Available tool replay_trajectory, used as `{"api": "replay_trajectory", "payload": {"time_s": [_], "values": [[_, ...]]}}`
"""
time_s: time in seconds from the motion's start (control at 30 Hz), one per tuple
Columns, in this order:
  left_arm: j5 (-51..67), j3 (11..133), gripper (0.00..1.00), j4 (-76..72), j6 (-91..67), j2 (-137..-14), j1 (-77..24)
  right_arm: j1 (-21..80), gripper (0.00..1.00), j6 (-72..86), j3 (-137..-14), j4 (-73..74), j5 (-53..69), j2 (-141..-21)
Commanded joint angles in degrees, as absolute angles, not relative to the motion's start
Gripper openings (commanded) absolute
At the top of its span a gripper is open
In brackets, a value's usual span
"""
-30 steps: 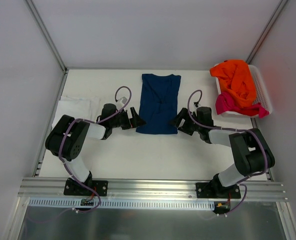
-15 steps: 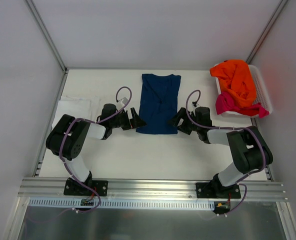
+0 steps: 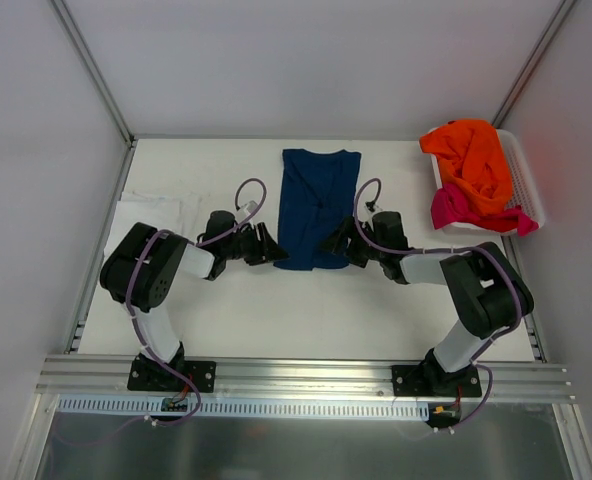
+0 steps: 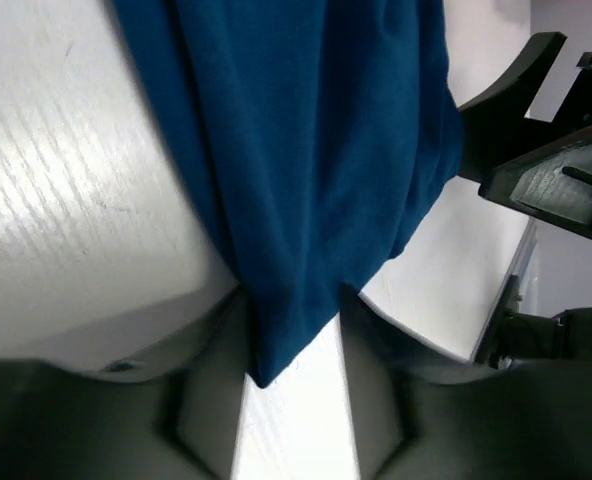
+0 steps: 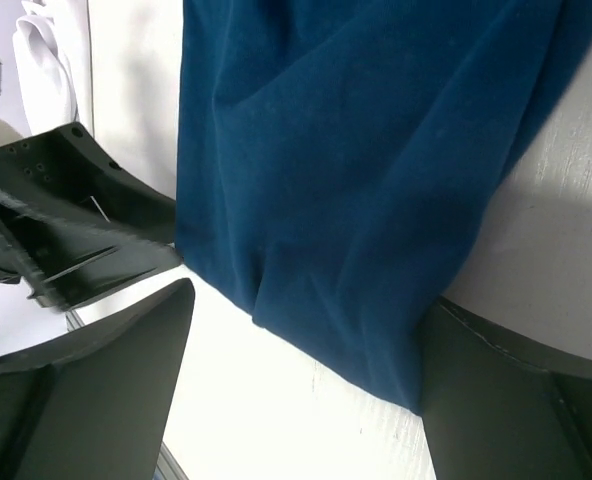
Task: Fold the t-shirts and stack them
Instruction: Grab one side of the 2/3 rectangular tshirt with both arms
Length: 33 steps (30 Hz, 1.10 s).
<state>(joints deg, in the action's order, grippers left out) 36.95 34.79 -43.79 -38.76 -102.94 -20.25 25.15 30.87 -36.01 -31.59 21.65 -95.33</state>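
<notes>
The navy t-shirt (image 3: pixel 318 205) lies flat on the tabletop (image 3: pixel 276 310), toward 12 o'clock. The left claw (image 3: pixel 273 251), half-narrowed, straddles its 7 o'clock hem corner. The right claw (image 3: pixel 333 243) stands wide around the 5 o'clock corner.

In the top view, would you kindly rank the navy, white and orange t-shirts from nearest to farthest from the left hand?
1. Navy t-shirt: table centre, its corner at the left hand.
2. White t-shirt: left edge.
3. Orange t-shirt: in the far-right basket.
</notes>
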Motion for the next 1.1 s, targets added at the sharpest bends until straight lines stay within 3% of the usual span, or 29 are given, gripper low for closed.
{"api": "replay_trajectory", "payload": {"time_s": [0.0, 0.03, 0.13, 0.27, 0.43, 0.97, 1.07], "values": [[37.9, 34.4, 0.37, -39.3, -37.7, -105.2, -20.8, 25.9, 0.87, 30.6, -35.1, -24.5, 19.3, -98.2], [38.0, 34.5, 0.24, -39.2, -37.6, -105.3, -20.7, 26.0, 0.86, 30.5, -35.1, -24.4, 19.1, -98.2], [37.8, 34.6, 0.07, -38.8, -37.6, -105.8, -20.7, 26.2, 0.75, 29.5, -35.3, -22.1, 17.9, -97.6], [37.5, 34.7, 0.02, -38.1, -37.2, -105.6, -20.7, 26.4, 0.52, 27.8, -35.7, -17.6, 15.0, -95.8], [36.4, 35.1, 0.0, -35.6, -36.0, -104.1, -20.7, 26.6, 0.29, 25.2, -35.9, -11.5, 10.6, -92.4], [30.5, 30.8, 0.0, -27.0, -34.6, -93.1, -21.0, 27.8, 0.02, 22.4, -34.7, -3.2, 5.4, -86.8], [30.0, 28.1, 0.0, -26.3, -35.3, -89.4, -22.1, 28.8, 0.01, 22.4, -34.1, -2.1, 4.9, -85.4]]}}
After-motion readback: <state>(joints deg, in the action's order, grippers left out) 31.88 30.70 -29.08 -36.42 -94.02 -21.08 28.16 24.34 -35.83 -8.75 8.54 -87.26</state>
